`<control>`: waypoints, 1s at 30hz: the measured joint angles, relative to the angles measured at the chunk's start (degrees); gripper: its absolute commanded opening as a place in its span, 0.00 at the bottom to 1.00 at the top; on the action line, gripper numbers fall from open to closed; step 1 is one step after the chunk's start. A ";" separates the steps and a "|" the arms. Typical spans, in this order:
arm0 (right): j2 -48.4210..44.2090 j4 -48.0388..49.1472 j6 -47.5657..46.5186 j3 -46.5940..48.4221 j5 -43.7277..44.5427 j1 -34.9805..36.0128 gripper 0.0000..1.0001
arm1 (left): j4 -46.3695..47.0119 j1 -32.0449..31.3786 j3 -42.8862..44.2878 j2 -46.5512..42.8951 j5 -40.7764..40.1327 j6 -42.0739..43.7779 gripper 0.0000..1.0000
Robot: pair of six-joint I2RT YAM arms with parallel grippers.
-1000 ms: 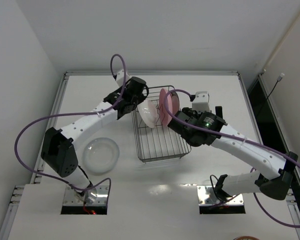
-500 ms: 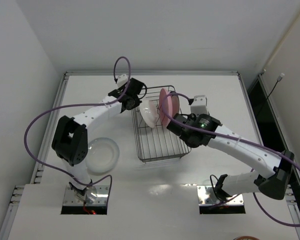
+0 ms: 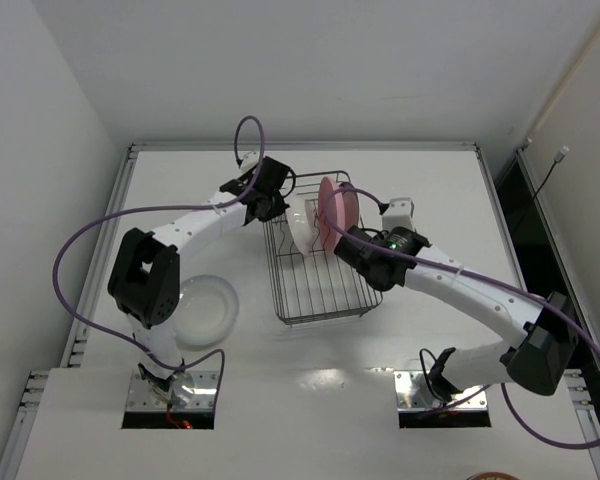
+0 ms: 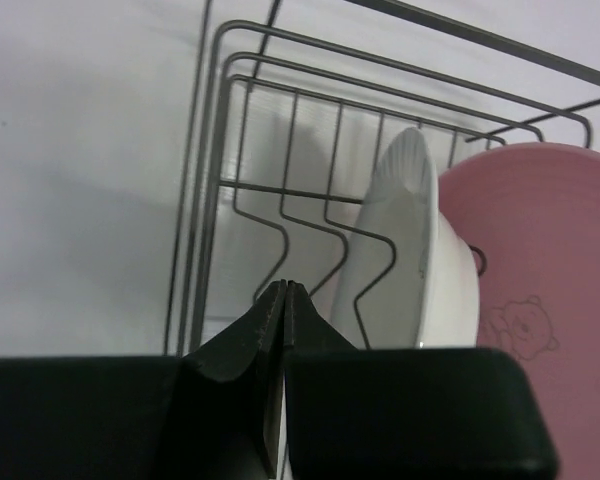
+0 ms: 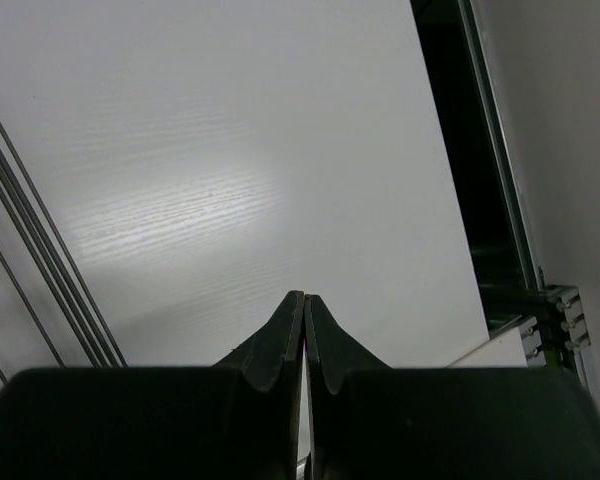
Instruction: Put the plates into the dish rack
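The dish rack (image 3: 320, 275) is a grey wire basket in the middle of the table. Three plates stand on edge at its far end: two pink plates (image 3: 336, 206) and a white plate (image 3: 302, 228) beside them. A translucent plate (image 3: 202, 308) lies flat on the table to the rack's left. My left gripper (image 3: 276, 208) is shut and empty just off the rack's far-left corner. In the left wrist view its tips (image 4: 283, 288) point at the rack wires (image 4: 230, 190), the white plate (image 4: 410, 250) and a pink plate (image 4: 545, 270). My right gripper (image 3: 380, 225) is shut and empty beside the rack's right side.
In the right wrist view the shut gripper (image 5: 302, 297) hangs over bare table, with rack wires (image 5: 40, 270) at the left and the table's right edge and dark gap (image 5: 470, 140) beyond. A metal frame rims the table (image 3: 130, 170).
Both grippers have shut with nothing in them. The left arm has drawn back from the white plate, which now stands more upright. The right gripper has moved a little off the pink plates.
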 measured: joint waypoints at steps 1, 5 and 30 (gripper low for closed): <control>0.33 0.46 0.00 -0.33 -0.48 -0.20 0.00 | 0.24 0.00 0.26 0.02 0.81 0.02 0.00; 1.51 2.60 -0.31 -1.40 -2.89 -0.94 0.00 | 0.52 -0.11 4.07 0.85 3.61 0.13 0.00; 1.40 10.21 -5.09 -4.44 -9.20 -2.64 0.00 | -5.73 -6.36 21.99 7.82 7.15 5.46 0.00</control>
